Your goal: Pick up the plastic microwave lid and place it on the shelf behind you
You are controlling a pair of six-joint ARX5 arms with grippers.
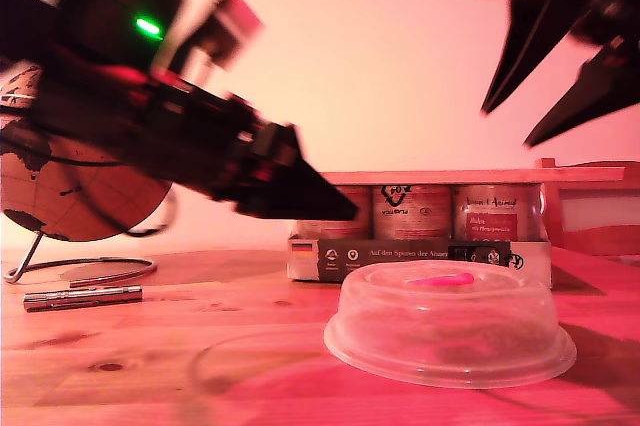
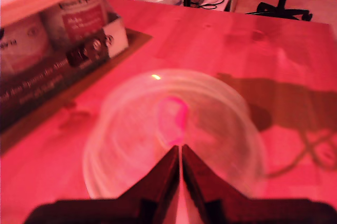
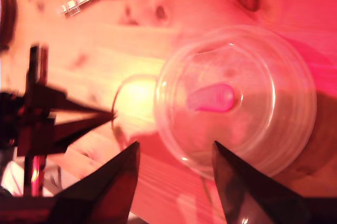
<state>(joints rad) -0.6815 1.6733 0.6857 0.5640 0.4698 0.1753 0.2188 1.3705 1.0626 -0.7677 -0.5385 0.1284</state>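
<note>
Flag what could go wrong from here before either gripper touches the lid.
1. My first gripper is shut; approaching the plastic microwave lid that way may push it rather than grip the pink tab.
2. The lid's dome looks smooth, so my open second gripper might slip.
3. The shelf rests on jars; a bump could topple it.

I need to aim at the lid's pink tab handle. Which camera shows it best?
The second wrist view: it looks down on the tab handle, whole and fairly sharp. The first wrist view shows it blurred above my first gripper; the exterior view shows only its thin edge.
</note>
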